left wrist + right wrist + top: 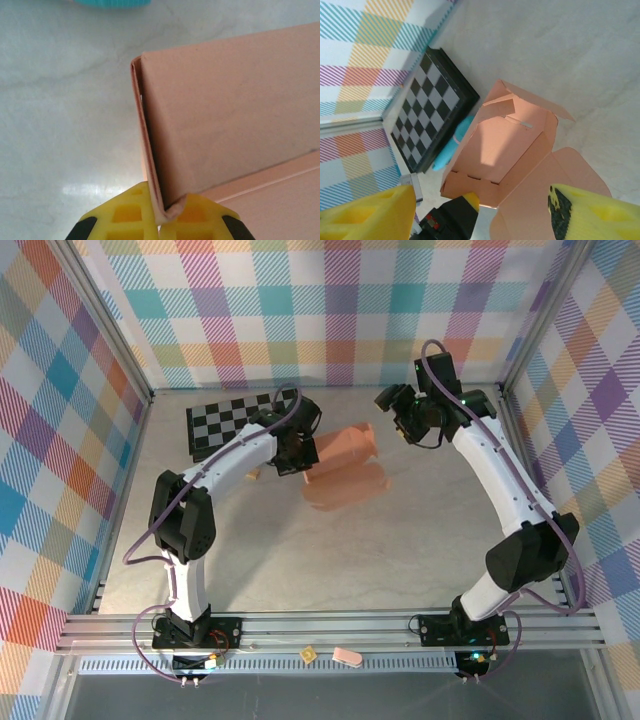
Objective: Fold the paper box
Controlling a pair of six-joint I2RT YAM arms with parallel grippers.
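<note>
The salmon-orange paper box [345, 468] lies half-erected in the middle of the table, its open tray facing up and its lid flap [550, 200] spread out flat. My left gripper [161, 212] is shut on the bottom corner of one upright side wall [230, 115], the thin card pinched between its yellow fingers. In the top view the left gripper [298, 450] sits at the box's left end. My right gripper [393, 415] hovers above the box's right end. Its jaws [482, 196] stand wide open, with nothing between them and the box [505, 145] below.
A black-and-grey chessboard [228, 422] lies at the back left, just beyond the box. A teal object [451, 146] rests between board and box. A small tan block [253, 476] sits beside the left arm. Aluminium frame rails and plaid walls close in the table.
</note>
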